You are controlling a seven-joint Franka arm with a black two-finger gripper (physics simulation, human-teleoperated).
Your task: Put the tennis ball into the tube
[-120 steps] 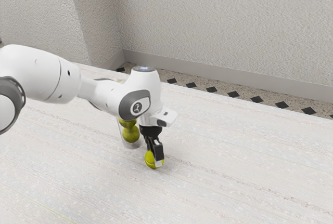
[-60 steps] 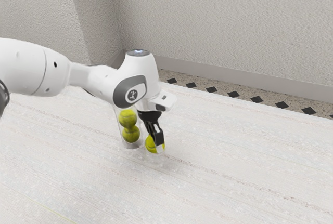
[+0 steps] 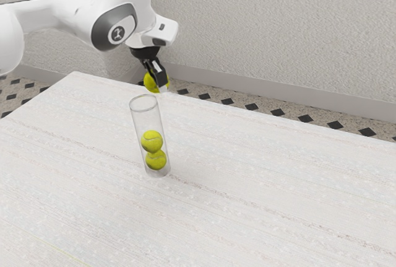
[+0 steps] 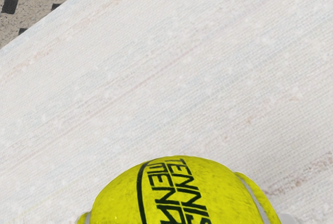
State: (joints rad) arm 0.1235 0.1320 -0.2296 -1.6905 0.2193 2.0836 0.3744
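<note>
The black gripper (image 3: pixel 158 82) is shut on a yellow-green tennis ball (image 3: pixel 151 82), holding it up in the air just above the tube's rim level in the exterior view, slightly toward that view's right. Upright on the table stands a clear tube (image 3: pixel 148 117) with an open top. Two balls are stacked in its lower part, an upper one (image 3: pixel 151 141) and a lower one (image 3: pixel 156 159). In the wrist view the held tennis ball (image 4: pixel 177 195) is large, with dark lettering, and partly covers the table below.
The pale table (image 3: pixel 260 199) spreads around the tube. Its far edge runs in front of a tiled floor strip (image 3: pixel 278 111) and a textured wall (image 3: pixel 278 25). Table edge and dark-patterned floor (image 4: pixel 31 0) also appear in the wrist view.
My gripper has risen well off the table with the ball in it, moving up and toward the exterior view's left. The tube and its two balls have stayed put and are now uncovered.
</note>
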